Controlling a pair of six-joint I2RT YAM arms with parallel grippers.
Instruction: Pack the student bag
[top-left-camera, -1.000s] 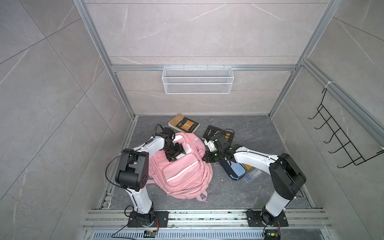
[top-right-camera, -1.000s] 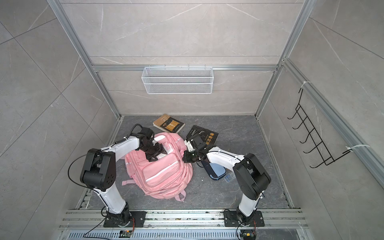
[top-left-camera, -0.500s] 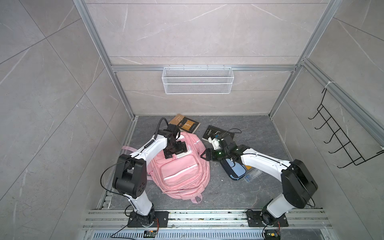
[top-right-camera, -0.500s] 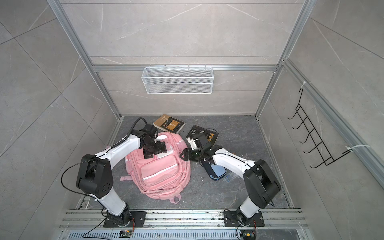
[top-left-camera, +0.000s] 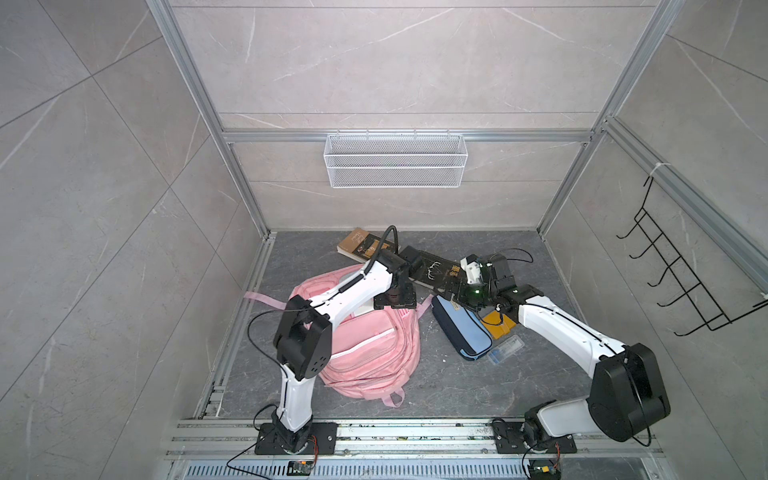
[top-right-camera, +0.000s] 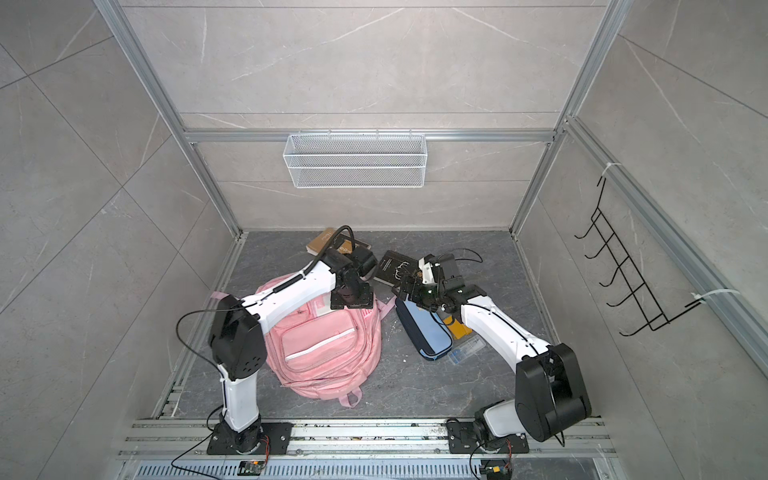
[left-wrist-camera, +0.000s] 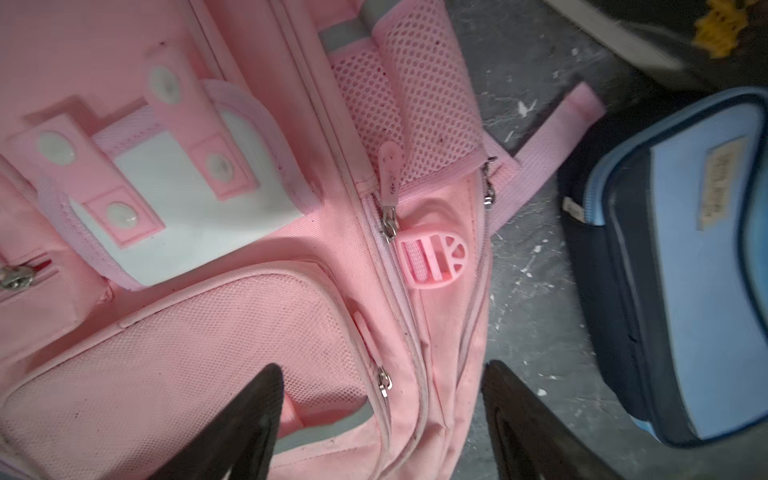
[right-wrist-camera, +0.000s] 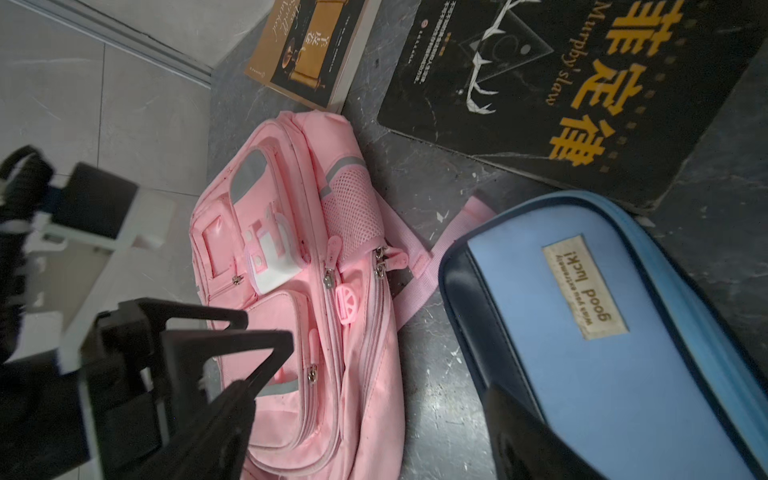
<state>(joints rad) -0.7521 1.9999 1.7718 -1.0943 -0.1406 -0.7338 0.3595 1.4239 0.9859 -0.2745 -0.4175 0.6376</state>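
The student bag (top-left-camera: 370, 345) (top-right-camera: 328, 349), a pink backpack, lies flat on the floor, front pockets up. My left gripper (top-left-camera: 394, 300) (top-right-camera: 350, 300) points down over its far right corner. In the left wrist view this gripper (left-wrist-camera: 380, 415) is open, its fingers (left-wrist-camera: 253, 415) either side of the bag's (left-wrist-camera: 232, 340) zipped edge, gripping nothing. My right gripper (top-left-camera: 451, 293) (top-right-camera: 405, 291) hovers just right of the bag, above the end of the pencil case (top-left-camera: 461, 328). It (right-wrist-camera: 374, 428) is open and empty, over the floor between the bag (right-wrist-camera: 299, 291) and the case (right-wrist-camera: 602, 332).
A black book (top-left-camera: 436, 270) (right-wrist-camera: 582, 83) and a brown book (top-left-camera: 357, 245) (right-wrist-camera: 307, 45) lie behind the bag. An orange item (top-left-camera: 496, 326) and a clear plastic case (top-left-camera: 505, 349) lie right of the pencil case. A wire basket (top-left-camera: 395, 160) hangs on the back wall, hooks (top-left-camera: 681, 282) on the right wall.
My right gripper has opened and drawn back from the bag's edge toward the pencil case. The left gripper has moved right along the bag's far end. The bag has shifted and lies flatter.
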